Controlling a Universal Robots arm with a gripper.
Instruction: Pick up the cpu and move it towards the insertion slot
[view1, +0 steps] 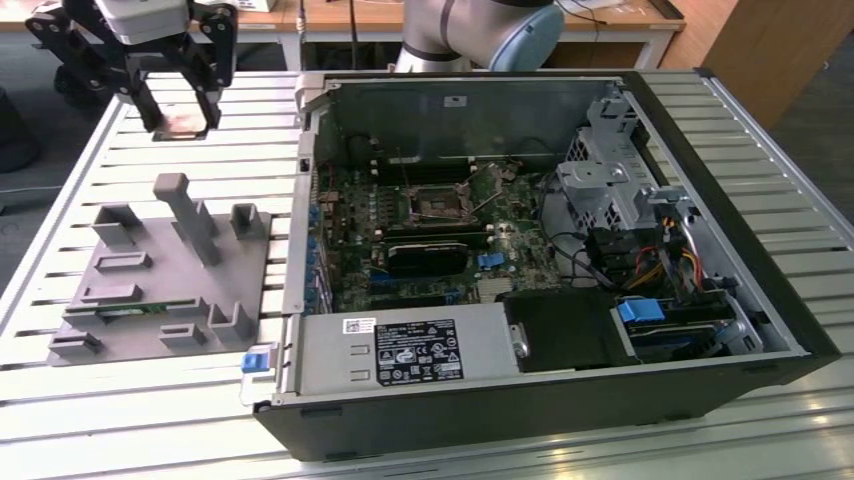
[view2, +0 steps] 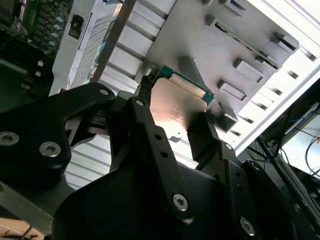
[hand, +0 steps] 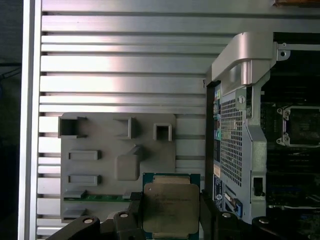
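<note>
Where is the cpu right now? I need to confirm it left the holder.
The cpu is clamped in the hand at the exterior view's upper left, lifted above the grey holder tray, left of the open computer case.

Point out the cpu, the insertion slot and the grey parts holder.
cpu (hand: 170, 207), first wrist view: centre of its metal top.
insertion slot (view1: 437, 202), exterior view: its dark centre.
grey parts holder (view1: 134, 295), exterior view: its flat base.

The cpu (view1: 183, 122) hangs above the table (view1: 441, 455) — the insertion slot (view1: 439, 201) lies well apart.
</note>
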